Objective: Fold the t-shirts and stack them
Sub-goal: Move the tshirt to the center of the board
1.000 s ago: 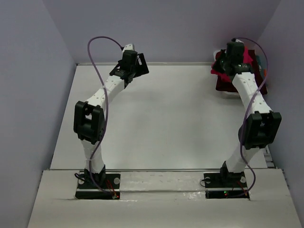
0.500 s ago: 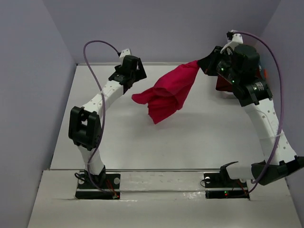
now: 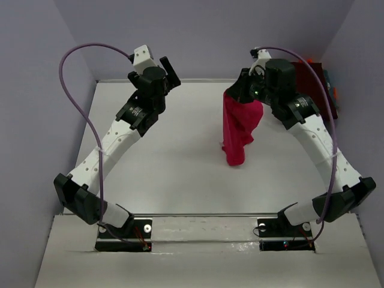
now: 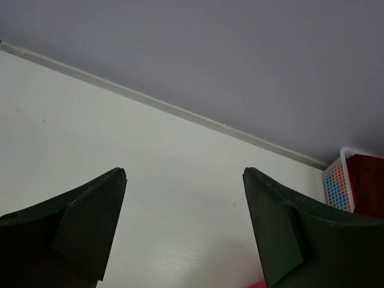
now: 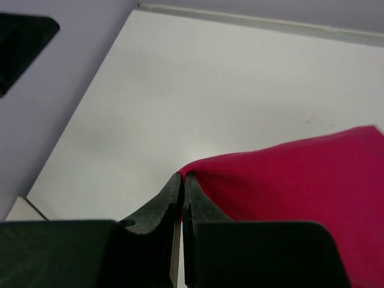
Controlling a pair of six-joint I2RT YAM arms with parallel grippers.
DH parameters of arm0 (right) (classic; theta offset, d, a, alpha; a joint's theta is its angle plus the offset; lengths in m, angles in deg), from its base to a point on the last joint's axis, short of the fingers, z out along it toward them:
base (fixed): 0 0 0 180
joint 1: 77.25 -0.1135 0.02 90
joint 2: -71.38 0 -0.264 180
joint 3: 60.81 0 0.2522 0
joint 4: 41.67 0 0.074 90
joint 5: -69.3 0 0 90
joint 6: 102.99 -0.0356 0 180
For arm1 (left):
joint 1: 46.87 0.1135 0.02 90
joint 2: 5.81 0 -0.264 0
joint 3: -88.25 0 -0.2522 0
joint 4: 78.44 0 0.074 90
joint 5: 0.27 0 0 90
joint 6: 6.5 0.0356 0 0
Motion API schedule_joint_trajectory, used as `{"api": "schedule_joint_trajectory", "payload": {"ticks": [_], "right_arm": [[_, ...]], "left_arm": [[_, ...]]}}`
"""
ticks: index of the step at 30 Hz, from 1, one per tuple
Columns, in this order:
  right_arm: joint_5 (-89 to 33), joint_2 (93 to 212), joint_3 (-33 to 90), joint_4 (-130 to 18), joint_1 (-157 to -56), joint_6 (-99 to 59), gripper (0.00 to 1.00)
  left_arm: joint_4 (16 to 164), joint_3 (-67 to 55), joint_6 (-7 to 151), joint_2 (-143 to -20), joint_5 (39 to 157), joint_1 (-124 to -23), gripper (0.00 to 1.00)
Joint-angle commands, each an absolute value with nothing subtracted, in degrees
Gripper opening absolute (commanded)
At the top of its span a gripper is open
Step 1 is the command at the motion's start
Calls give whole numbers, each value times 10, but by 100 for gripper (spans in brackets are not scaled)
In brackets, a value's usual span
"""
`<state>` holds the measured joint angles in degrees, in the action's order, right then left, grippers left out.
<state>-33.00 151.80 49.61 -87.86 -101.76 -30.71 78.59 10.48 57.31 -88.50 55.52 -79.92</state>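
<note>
— Above the bench [image 3: 180,168], right of centre: your right gripper [image 3: 242,91] has the crimson t-shirt [image 3: 239,129] pinched by one edge, jaws closed right down on the cloth. The shirt hangs off it in a bunched column.
— Left side?
— Your left gripper [image 3: 169,71] is up near the far edge of the bench, jaws spread wide, nothing in them. It's well apart from the shirt.
— Which step are you calling it?
— Lay-out, I'd say. The shirt is over the work area, not flat, no fold begun. A dark maroon garment [image 3: 324,90] sits at the basket [image 4: 337,186] in the far right corner.
— Orientation?
— Long axis runs down from the pinch. In the top view that reads back-to-front, free end toward the near edge. Too bunched to tell collar from hem. Can't tell if the low end touches the bench either.
— Next move?
— My read: you need a second grip point. Bring the left gripper across to a free edge near the top, pull the two apart, then lower so it lands flat. A one-point drop will likely leave a heap.
</note>
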Motion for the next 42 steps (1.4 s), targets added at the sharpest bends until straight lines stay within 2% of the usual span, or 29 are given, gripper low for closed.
{"api": "schedule_joint_trajectory", "payload": {"ticks": [1,7,18,26,31,32,33,34,35,37,40,41,42], "right_arm": [[-310,1544,543,-865,-1095,-272,7],[-145,1583,591,-899,-1190,-237,7],[-145,1520,582,-884,-1195,-242,7],[-21,1618,562,-879,-1195,-242,7],[-38,1699,547,-886,-1156,-285,7],[-37,1726,547,-897,-1150,-299,10],[-28,1739,549,-902,-1144,-306,20],[-20,1752,551,-914,-1139,-318,40],[-5,1768,548,-915,-1131,-321,49],[-3,1780,548,-916,-1121,-333,54],[6,1787,544,-920,-1107,-348,71],[8,1786,544,-925,-1106,-351,81],[9,1783,542,-929,-1106,-352,82]], "left_arm": [[809,89,590,-847,481,-805,90],[828,53,603,-790,454,-811,90],[867,9,605,-718,431,-816,90],[837,17,586,-766,436,-816,90],[836,11,585,-780,452,-816,91],[833,9,584,-785,455,-816,91],[832,9,582,-787,461,-816,91],[831,6,579,-788,465,-816,91],[831,3,573,-792,474,-816,91],[830,-4,563,-795,488,-816,91],[814,-13,534,-808,524,-816,91],[804,-22,525,-814,538,-816,91],[803,-31,508,-817,555,-816,90]]}}
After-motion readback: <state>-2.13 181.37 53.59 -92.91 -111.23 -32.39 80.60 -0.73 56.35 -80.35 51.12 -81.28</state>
